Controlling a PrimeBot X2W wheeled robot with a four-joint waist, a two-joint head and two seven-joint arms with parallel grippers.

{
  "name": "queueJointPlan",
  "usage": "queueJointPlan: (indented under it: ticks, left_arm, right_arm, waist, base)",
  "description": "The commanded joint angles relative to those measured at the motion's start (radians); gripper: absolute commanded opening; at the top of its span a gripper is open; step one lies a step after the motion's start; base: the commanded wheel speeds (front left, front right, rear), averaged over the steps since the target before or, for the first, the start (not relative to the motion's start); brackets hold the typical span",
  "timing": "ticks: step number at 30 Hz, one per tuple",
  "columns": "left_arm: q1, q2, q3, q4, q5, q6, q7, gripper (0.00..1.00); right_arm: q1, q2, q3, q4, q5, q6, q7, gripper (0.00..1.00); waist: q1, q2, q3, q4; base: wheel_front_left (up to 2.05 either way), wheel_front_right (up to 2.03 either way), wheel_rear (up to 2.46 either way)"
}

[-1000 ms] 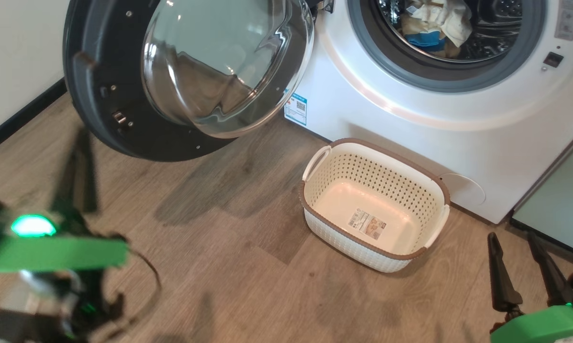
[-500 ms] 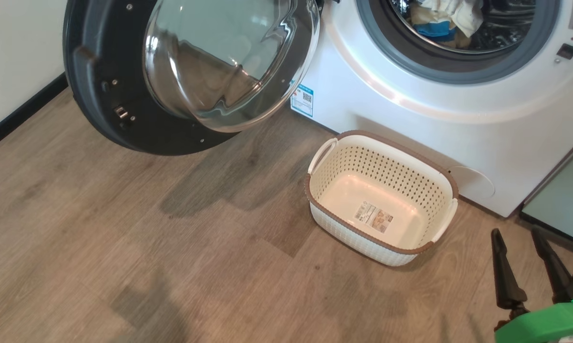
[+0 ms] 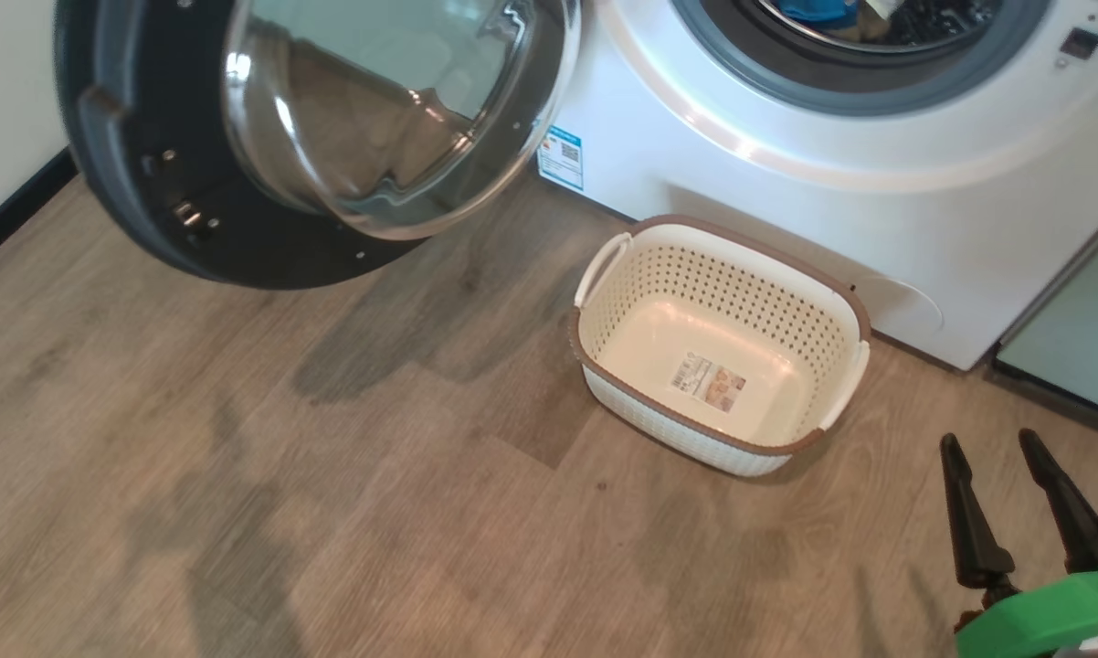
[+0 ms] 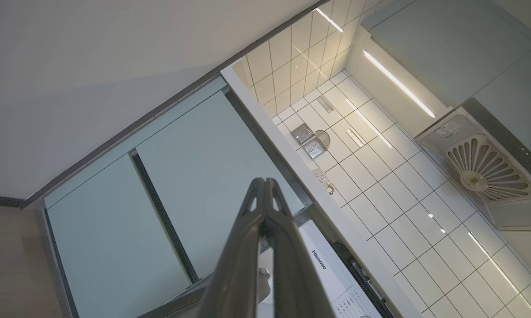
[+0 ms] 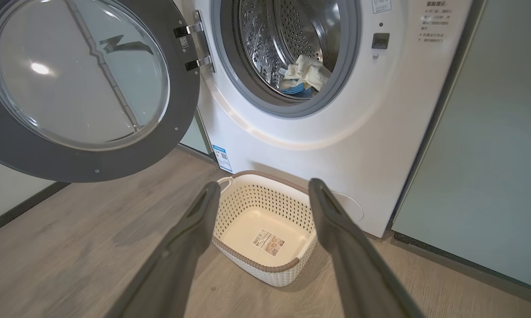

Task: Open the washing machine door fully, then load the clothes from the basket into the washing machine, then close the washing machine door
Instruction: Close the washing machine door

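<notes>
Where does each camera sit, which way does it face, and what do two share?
Head view: on the head, looking down at floor, empty basket, open washing machine door; right pincer lower right.
Left wrist view: on that wrist, aimed up at cabinets and tiled wall; shut left pincer.
Right wrist view: on that wrist, facing the washing machine, clothes in its drum; open fingers.
Head and right wrist share basket and door.

One washer [image 5: 336, 145]; one door [image 5: 77, 75] left of it; one basket [image 5: 265, 274] before it; one clump of clothes [image 5: 307, 75] inside it; one sticker [image 5: 222, 158] low on its front.
</notes>
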Motion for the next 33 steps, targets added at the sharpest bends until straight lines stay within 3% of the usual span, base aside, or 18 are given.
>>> queueJointPlan:
  ticks: [1, 12, 23, 33]
  left_arm:
    - [-0.039, 0.069, 0.036, -0.001, -0.016, -0.009, 0.013, 0.0]
    - [-0.057, 0.057, 0.075, 0.302, -0.078, -0.045, 0.042, 0.0]
    - [-0.077, 0.035, 0.019, 0.407, -0.057, -0.075, 0.088, 0.0]
    - [-0.089, 0.015, -0.029, 0.458, -0.041, -0.075, 0.14, 0.0]
  right_arm:
    - [-0.048, -0.028, 0.024, -0.043, 0.002, -0.003, 0.006, 1.0]
    - [-0.075, -0.059, 0.024, -0.078, -0.003, -0.003, 0.04, 1.0]
    - [-0.095, -0.084, 0.021, -0.118, -0.006, -0.003, 0.072, 1.0]
    - [-0.117, -0.094, 0.025, -0.128, -0.006, -0.003, 0.082, 1.0]
  waist:
    - [-0.0001, 0.0, 0.01, -0.012]
    - [-0.0001, 0.0, 0.075, -0.059]
    - [-0.0001, 0.0, 0.134, -0.079]
    - [-0.0001, 0.0, 0.175, -0.094]
  base:
    - [0.0, 0.0, 0.0]
    - [0.0, 0.0, 0.0]
    - [0.0, 0.0, 0.0]
    - [0.0, 0.0, 0.0]
